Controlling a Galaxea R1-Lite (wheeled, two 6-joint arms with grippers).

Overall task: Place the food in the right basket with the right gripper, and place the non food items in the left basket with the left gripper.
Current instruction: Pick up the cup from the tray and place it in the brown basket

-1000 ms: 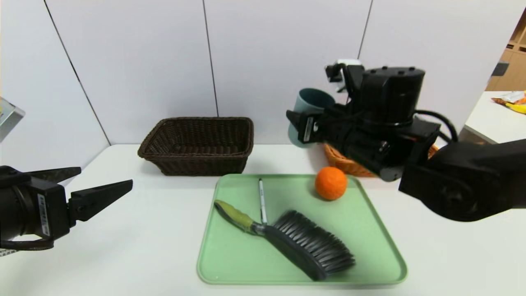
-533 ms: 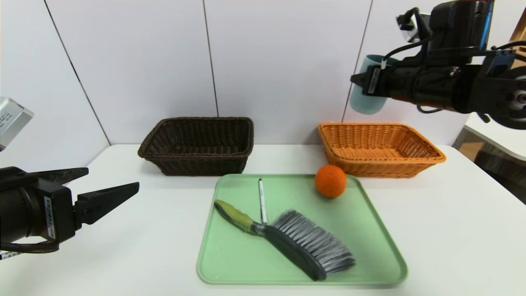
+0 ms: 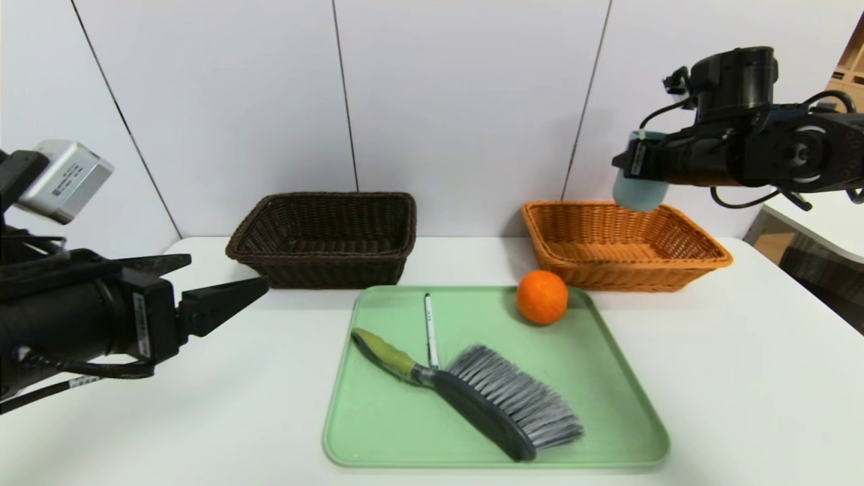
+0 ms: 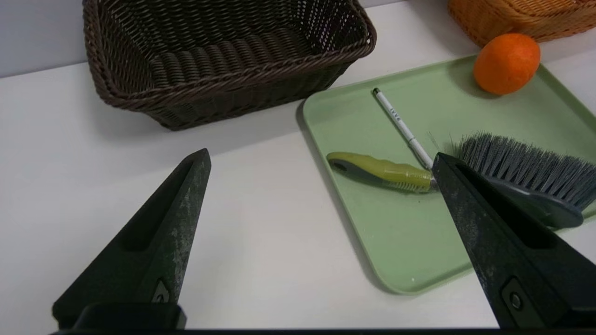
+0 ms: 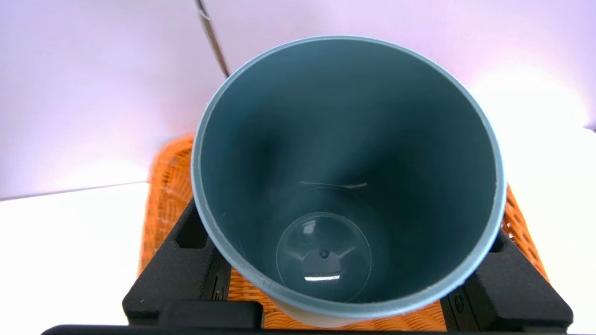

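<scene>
An orange (image 3: 542, 297) (image 4: 506, 63) rests in the far right corner of the green tray (image 3: 378, 432) (image 4: 419, 242). Beside it on the tray lie a white pen (image 3: 430, 329) (image 4: 400, 125) and a grey brush with a yellow-green handle (image 3: 499, 398) (image 4: 512, 167). My right gripper (image 3: 624, 165) (image 5: 344, 223) is shut on a blue-grey cup (image 3: 638, 192) (image 5: 349, 163), held above the back of the orange basket (image 3: 628, 273) (image 5: 163, 209). My left gripper (image 3: 226, 273) (image 4: 321, 156) hangs open over the table, left of the tray and in front of the dark brown basket (image 3: 331, 270) (image 4: 223, 93).
Both baskets stand against the white wall behind the tray, the dark one left and the orange one (image 4: 512, 18) right. A second white table (image 3: 830, 216) stands off to the far right, behind my right arm.
My right arm swung the cup from behind the tray up and to the right, then lowered it over the orange basket. The left gripper advanced a little toward the tray, still open.
</scene>
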